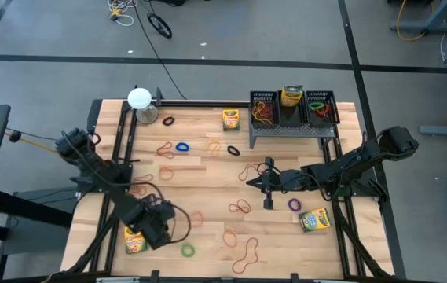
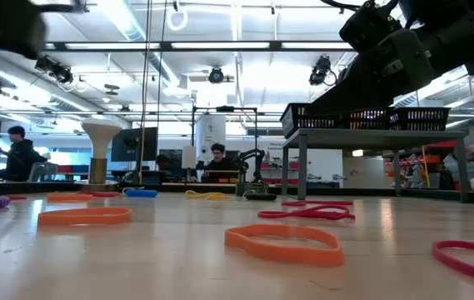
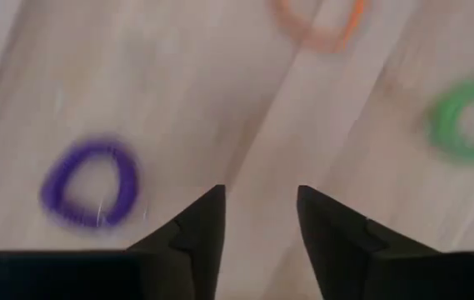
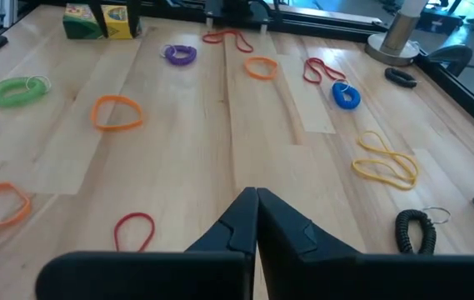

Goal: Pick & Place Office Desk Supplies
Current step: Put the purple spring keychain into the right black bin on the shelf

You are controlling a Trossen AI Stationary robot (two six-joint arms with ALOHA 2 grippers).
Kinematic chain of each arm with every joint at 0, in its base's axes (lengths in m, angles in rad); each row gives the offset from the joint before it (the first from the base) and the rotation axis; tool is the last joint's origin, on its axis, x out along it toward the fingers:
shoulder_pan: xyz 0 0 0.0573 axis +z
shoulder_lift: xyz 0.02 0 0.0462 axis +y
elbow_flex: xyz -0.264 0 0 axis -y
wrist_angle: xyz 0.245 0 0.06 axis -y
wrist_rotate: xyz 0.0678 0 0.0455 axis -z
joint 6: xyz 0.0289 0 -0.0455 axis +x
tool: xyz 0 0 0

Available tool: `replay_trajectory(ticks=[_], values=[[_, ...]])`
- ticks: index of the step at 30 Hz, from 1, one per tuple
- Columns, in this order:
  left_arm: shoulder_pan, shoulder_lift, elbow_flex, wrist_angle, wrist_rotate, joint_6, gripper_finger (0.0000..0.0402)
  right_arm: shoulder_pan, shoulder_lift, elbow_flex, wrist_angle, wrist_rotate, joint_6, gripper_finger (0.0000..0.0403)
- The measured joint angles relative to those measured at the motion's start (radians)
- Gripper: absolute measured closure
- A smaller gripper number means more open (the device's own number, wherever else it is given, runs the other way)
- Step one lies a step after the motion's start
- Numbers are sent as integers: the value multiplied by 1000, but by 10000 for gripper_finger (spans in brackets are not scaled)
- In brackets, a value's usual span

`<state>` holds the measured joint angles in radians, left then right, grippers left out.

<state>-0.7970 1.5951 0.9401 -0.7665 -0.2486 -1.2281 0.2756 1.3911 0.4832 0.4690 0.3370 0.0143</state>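
The left pincer (image 3: 257, 229) hangs low over the bare wood of the table (image 3: 178, 100) with its fingers spread apart and nothing between them. A purple band (image 3: 89, 183) lies just beside it on one side; a green band (image 3: 468, 119) and an orange band (image 3: 320, 21) lie farther off. A crayon box (image 1: 133, 240) sits near this arm at the table's front. The right pincer (image 4: 256, 218) is clenched and empty above mid-table, among scattered bands, with another crayon box (image 1: 314, 220) near it.
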Motion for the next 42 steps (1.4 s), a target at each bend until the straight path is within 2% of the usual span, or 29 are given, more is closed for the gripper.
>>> replay_trajectory(ticks=[6,12,25,42], values=[[-38,0,-1,14,14,94,226,0,0,1,0,0,0,389],[-15,0,-5,-34,-40,29,225,0,0,1,0,0,-1,389],[0,1,-48,-70,-38,38,160,0,0,1,0,0,-3,389],[0,1,-160,-55,-92,76,209,0,0,1,-2,0,-3,389]])
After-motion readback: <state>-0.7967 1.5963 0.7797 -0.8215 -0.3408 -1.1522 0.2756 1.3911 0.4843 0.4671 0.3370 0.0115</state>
